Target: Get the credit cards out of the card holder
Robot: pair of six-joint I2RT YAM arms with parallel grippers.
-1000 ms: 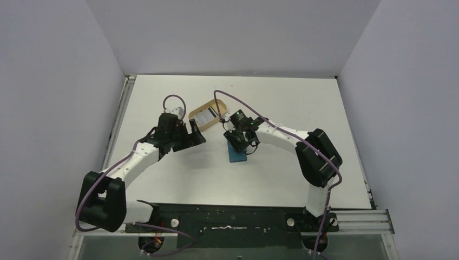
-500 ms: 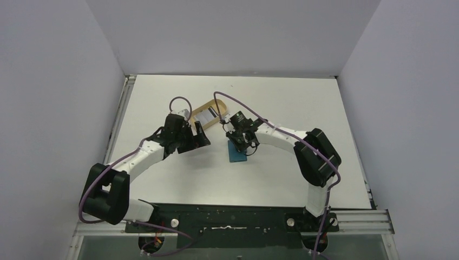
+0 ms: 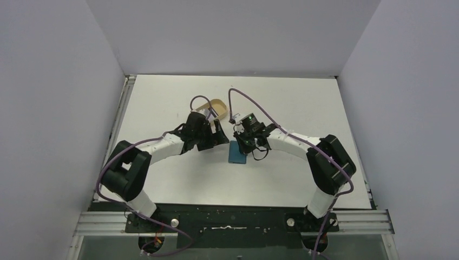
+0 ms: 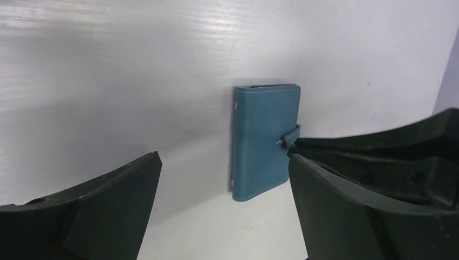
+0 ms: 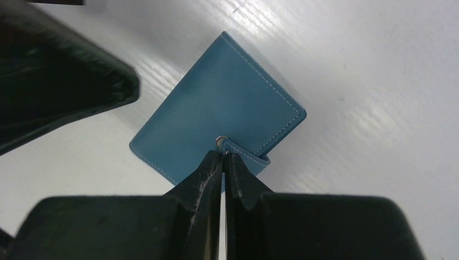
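The teal card holder (image 3: 236, 154) lies closed and flat on the white table, its snap tab (image 5: 246, 154) wrapped over one edge. My right gripper (image 3: 244, 145) comes down on that tab, and in the right wrist view its tips (image 5: 223, 154) are pinched together right at the metal snap. My left gripper (image 3: 219, 135) hovers just left of the card holder (image 4: 262, 141), wide open (image 4: 224, 160) with nothing between its fingers. The right gripper's dark fingers (image 4: 379, 146) show in the left wrist view reaching the tab. No credit cards are in view.
A tan oval tray (image 3: 214, 103) sits behind the left gripper, partly covered by that arm and its cable. Grey walls close off the table at the back and on both sides.
The left arm has swung right, up beside the card holder, and now covers part of the tray. The right gripper's fingers have closed at the snap tab.
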